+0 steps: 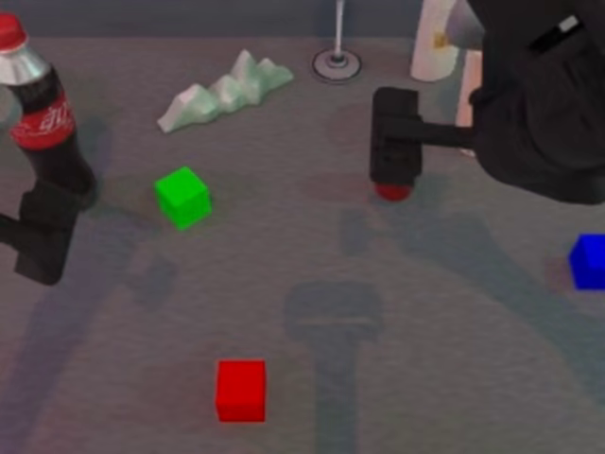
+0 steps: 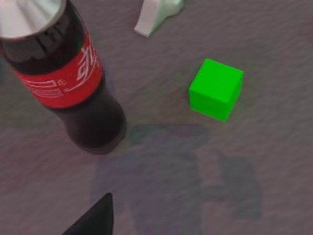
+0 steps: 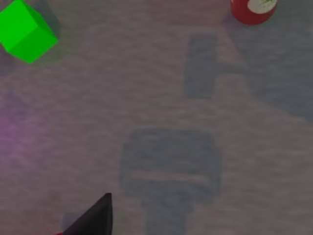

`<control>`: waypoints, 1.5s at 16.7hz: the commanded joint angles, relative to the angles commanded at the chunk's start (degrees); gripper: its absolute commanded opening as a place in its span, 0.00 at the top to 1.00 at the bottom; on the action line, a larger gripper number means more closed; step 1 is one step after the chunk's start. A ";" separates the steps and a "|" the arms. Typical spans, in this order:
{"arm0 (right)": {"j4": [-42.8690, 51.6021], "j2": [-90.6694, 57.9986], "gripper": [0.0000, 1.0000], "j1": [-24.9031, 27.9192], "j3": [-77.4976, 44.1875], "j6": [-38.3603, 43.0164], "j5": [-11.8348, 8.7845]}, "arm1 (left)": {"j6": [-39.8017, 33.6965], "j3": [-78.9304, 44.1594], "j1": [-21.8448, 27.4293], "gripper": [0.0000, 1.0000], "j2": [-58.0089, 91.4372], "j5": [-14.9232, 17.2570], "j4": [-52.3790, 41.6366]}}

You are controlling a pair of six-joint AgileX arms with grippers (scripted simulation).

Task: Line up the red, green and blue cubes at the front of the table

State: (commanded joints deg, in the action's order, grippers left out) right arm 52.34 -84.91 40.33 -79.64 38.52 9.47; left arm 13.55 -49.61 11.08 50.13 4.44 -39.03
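- Top view: we log the green cube [image 1: 183,197] left of centre, red cube [image 1: 240,390] at the front, blue cube [image 1: 588,262] at the right edge of the surface [image 1: 454,378]; left end effector [image 1: 38,236] beside the cola bottle [image 1: 43,113], right end effector [image 1: 394,142] at rear centre.
- Left wrist view: green cube [image 2: 216,89] near the bottle [image 2: 68,78].
- Right wrist view: green cube [image 3: 24,32]; we cannot tell either end effector's state.

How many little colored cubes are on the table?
3. The green cube sits left of the middle near the cola bottle, the red cube near the front, and the blue cube at the right edge.
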 joint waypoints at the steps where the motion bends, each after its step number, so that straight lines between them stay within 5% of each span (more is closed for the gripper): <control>1: -2.70 5.94 0.00 -2.51 5.10 -2.58 0.33 | 1.59 -6.09 0.99 0.00 6.79 0.22 -4.36; 7: -20.24 41.38 0.00 -18.47 38.07 -18.67 0.00 | 10.47 -39.14 5.39 0.00 45.97 0.36 -26.75; 14: -40.30 70.84 0.00 -33.01 67.65 -32.88 -4.98 | 17.85 -63.86 6.59 0.00 75.41 -1.89 -37.93; 20: -51.49 83.89 0.00 -39.32 78.90 -38.21 -9.13 | 20.56 -75.17 5.77 0.00 87.04 -3.97 -38.78; 25: -52.34 84.91 0.00 -39.76 79.64 -38.52 -9.47 | 20.72 -75.71 5.67 0.00 87.56 -4.14 -38.59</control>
State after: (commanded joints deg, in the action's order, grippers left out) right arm 0.00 0.00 0.57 0.00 0.00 0.00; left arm 34.27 -125.32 16.76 137.69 0.30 -77.63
